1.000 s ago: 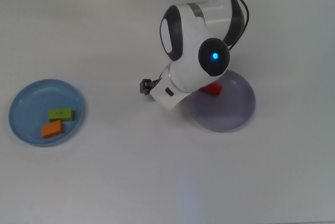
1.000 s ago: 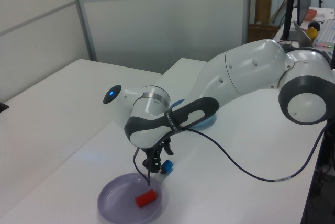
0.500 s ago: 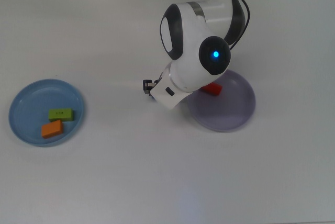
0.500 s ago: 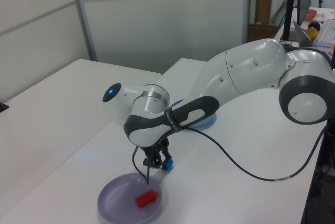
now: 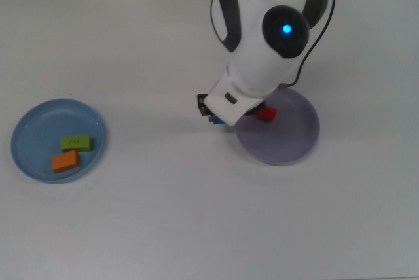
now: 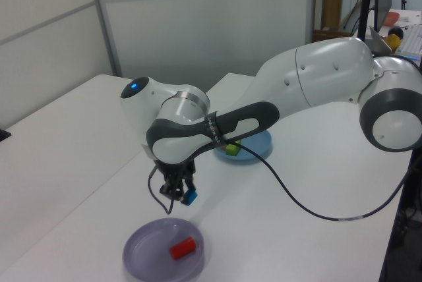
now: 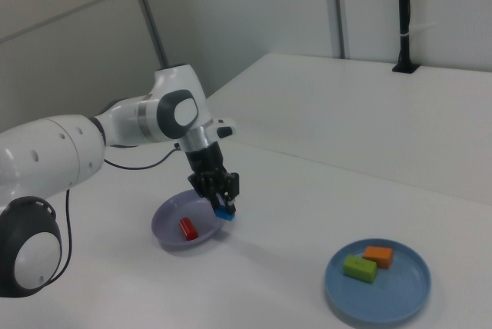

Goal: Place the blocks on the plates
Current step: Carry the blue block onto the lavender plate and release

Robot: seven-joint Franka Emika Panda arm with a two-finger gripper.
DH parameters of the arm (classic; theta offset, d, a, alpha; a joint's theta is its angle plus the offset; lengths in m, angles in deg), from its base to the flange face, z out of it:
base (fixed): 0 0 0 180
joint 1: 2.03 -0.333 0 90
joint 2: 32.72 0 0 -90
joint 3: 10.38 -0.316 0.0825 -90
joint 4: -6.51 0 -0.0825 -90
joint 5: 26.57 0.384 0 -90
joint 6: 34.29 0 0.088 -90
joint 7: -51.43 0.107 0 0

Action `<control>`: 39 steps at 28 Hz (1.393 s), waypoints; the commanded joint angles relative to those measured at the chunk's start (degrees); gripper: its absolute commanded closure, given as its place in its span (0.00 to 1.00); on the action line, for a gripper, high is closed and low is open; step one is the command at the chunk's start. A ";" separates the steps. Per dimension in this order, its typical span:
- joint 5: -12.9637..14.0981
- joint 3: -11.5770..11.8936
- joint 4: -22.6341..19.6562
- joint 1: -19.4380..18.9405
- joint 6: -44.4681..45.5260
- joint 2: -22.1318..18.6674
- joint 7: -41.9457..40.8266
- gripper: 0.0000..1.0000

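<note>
My gripper is shut on the small blue cube and holds it in the air above the table, by the lavender plate's left rim in the top view. The red oblong block lies on that plate. On the light blue plate rest the green block and the orange block.
The white table carries nothing else. The arm's black cable loops over the table in the left view. A black post stands at the far table edge in the right view.
The gripper has closed on the blue cube and lifted it off the table, shifting toward the top view's right, nearer the lavender plate. The arm has swung up and back.
</note>
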 commanded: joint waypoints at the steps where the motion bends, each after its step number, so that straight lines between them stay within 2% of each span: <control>1: 0.21 -1.68 -1.56 -0.45 -6.81 0.42 0.94 0.91; 3: 0.03 -1.68 -1.74 -1.07 -8.32 0.94 1.30 0.84; 12: -0.59 -1.68 -2.79 -1.42 -9.20 2.09 1.39 0.81; 15: -0.67 -1.68 -2.88 -1.33 -9.29 2.88 1.39 0.57; 18: -0.41 -1.68 -2.88 -1.33 -9.29 2.88 1.39 0.10; 19: -0.32 -1.68 -2.71 -1.33 -9.29 2.79 1.39 0.00; 26: 0.29 -1.77 -2.18 -1.33 -9.12 1.22 1.91 0.00; 34: 0.56 -1.51 -2.44 -0.90 -7.89 -5.20 1.39 0.00; 39: 0.38 -0.81 -2.26 0.51 -2.53 -8.27 -2.21 0.00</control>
